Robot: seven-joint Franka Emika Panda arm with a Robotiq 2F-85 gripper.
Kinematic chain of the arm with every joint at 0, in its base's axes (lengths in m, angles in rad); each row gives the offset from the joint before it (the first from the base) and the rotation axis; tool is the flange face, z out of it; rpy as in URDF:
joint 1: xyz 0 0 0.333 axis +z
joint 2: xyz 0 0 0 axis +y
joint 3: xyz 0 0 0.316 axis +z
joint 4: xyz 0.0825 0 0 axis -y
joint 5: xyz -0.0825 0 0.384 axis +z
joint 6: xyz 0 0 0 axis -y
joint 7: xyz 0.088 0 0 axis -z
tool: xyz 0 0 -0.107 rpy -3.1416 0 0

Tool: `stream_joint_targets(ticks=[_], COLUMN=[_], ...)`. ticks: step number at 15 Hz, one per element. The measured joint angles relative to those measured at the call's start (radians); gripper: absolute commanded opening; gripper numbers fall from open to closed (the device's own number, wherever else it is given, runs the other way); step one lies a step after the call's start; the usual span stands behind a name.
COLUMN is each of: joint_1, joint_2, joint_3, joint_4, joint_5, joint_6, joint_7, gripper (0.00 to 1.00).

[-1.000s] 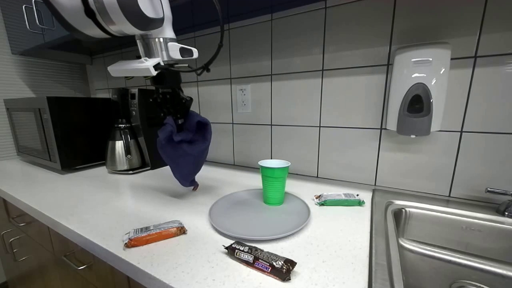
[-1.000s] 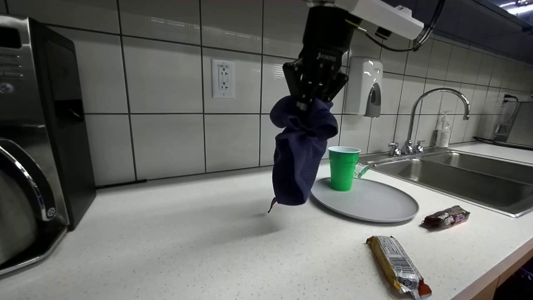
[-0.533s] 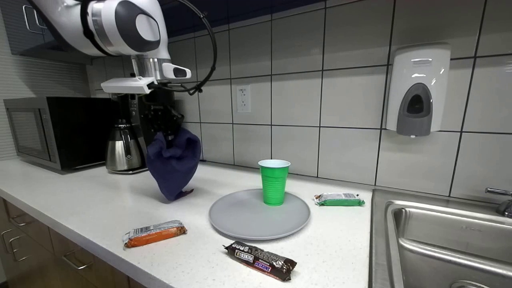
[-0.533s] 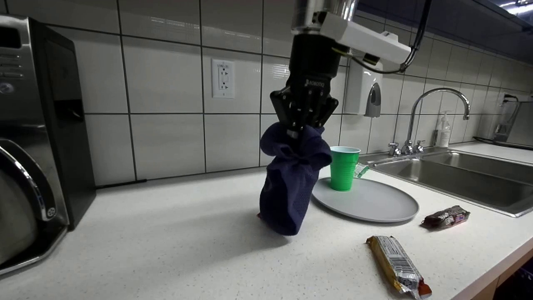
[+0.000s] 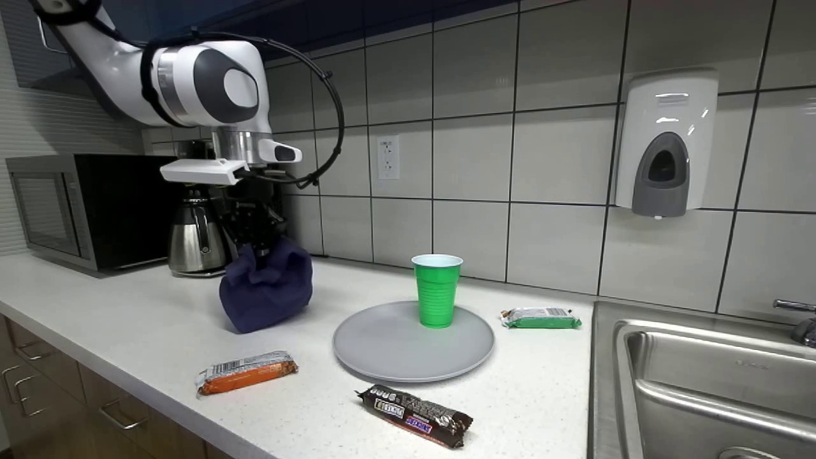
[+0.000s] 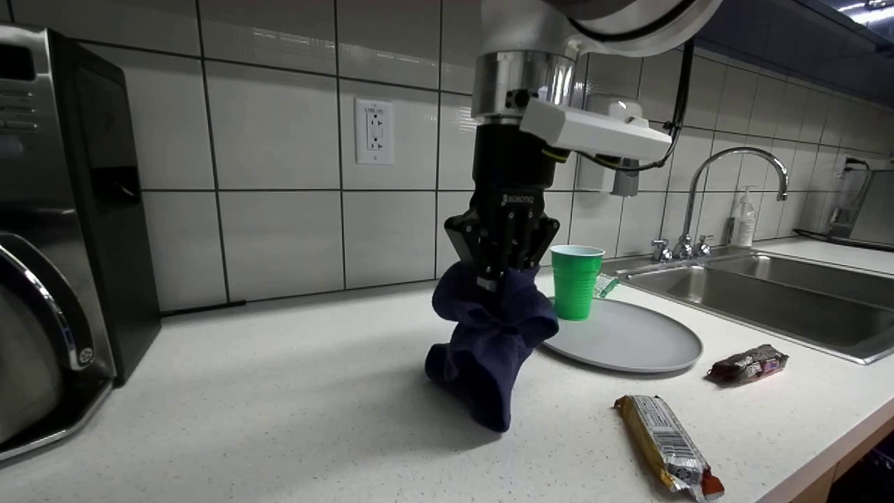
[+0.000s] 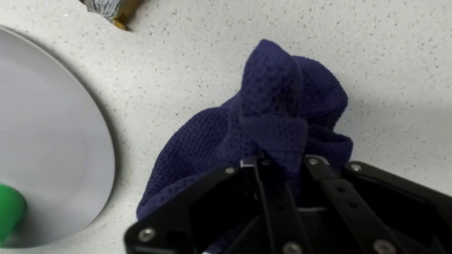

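A dark blue waffle-weave cloth (image 6: 482, 349) hangs bunched from my gripper (image 6: 499, 279), its lower folds spread and seemingly resting on the white counter (image 6: 279, 405). In the wrist view the gripper (image 7: 282, 162) is shut on the cloth (image 7: 201, 141), with a fold pinched between its fingers. To one side is a round grey plate (image 5: 382, 350) carrying an upright green cup (image 5: 437, 293). An orange-wrapped bar (image 5: 247, 373) lies nearer the counter's front edge. What the cloth covers underneath is hidden.
A dark brown bar (image 5: 417, 414) lies in front of the plate, and a green-wrapped bar (image 5: 542, 318) behind it near the steel sink (image 5: 714, 382). A coffee maker with a steel carafe (image 5: 197, 239) and a microwave (image 5: 95, 210) stand by the tiled wall.
My gripper has come down with the cloth, whose lower end now folds up near the counter. A small reddish tip that stuck out below the cloth is no longer visible.
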Motion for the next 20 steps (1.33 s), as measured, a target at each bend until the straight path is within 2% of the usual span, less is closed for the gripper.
stream_joint_targets(ticks=[4,7,9,15,16,20], joint_1=[0.000,0.000,0.001,0.002,0.002,0.000], joint_2=[0.052,0.085,0.099,0.107,0.106,0.085], joint_3=[0.000,0.000,0.000,-0.001,-0.002,-0.006], joint_4=[0.014,0.028,0.034,0.047,0.049,0.056], joint_5=[-0.024,-0.048,-0.057,-0.057,-0.056,-0.049], joint_6=[0.025,0.030,0.030,0.027,0.024,0.012], joint_7=[0.022,0.033,0.036,0.036,0.036,0.035], gripper=[0.03,0.39,0.50,0.95,0.99,1.00])
